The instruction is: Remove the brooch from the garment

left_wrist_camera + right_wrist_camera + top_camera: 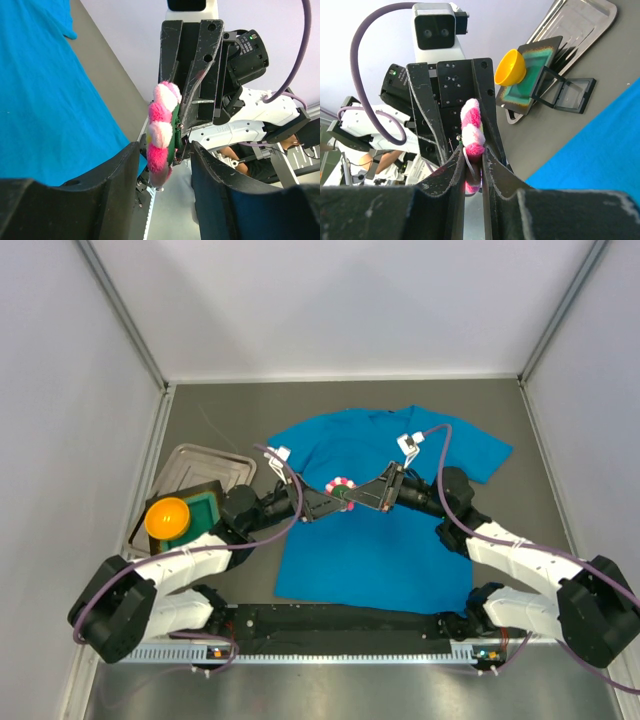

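The blue garment (380,550) lies flat in the middle of the table. Above its chest the two grippers meet tip to tip. My right gripper (473,152) is shut on the brooch (472,127), a fluffy pink and white flower with a green back, pinching its lower edge. My left gripper (165,150) is open, and the brooch (161,125) hangs in the gap between its fingers with space on both sides. From above, the brooch (342,484) shows between the left gripper (325,502) and the right gripper (372,492), lifted off the cloth. The garment (40,90) fills the left of the left wrist view.
A metal tray (205,465) sits at the left of the table. Beside it, an orange cup (167,518) rests on a green-framed pad (205,508). A small black hinged frame (565,95) lies next to the pad. Grey walls enclose the table on three sides.
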Robot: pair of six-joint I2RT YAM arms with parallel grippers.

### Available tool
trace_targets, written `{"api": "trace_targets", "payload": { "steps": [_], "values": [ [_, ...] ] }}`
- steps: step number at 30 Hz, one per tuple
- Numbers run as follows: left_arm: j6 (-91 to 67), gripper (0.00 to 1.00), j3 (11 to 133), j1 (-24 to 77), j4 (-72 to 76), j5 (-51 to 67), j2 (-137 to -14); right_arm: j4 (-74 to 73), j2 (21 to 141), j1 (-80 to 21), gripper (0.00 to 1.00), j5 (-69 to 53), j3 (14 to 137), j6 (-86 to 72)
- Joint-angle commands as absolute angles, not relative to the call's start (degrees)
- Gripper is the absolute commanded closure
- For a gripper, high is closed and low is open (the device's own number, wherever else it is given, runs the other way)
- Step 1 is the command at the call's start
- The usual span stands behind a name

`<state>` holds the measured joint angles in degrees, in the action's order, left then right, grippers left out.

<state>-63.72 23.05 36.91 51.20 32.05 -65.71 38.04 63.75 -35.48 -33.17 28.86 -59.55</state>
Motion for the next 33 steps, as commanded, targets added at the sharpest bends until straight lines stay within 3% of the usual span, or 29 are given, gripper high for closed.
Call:
{"api": "trace_targets", "payload": {
  "steps": [1, 8, 13, 22, 33],
  "values": [
    [-62.4, 0.49, 25.22, 37.7, 51.51, 31.91, -65.83, 38.24, 61.52, -36.21, 1.0, -32.34, 30.41, -57.75],
    [-60.91, 0.53, 25.22, 37.71, 48.43, 30.41, -64.34, 37.0, 60.64, -36.38, 1.0, -32.17, 30.67, -56.95],
    [-61.7, 0.48, 26.28, 37.88, 49.31, 30.94, -65.48, 36.12, 60.73, -36.74, 1.0, -31.73, 31.29, -56.43],
    [-61.61, 0.5, 25.84, 37.97, 49.48, 31.2, -65.48, 36.73, 60.91, -36.74, 1.0, -32.34, 31.29, -56.34],
    [-62.84, 0.41, 22.94, 37.97, 54.49, 34.28, -64.34, 39.73, 61.7, -36.65, 1.0, -32.69, 30.41, -58.36]
  ]
}}
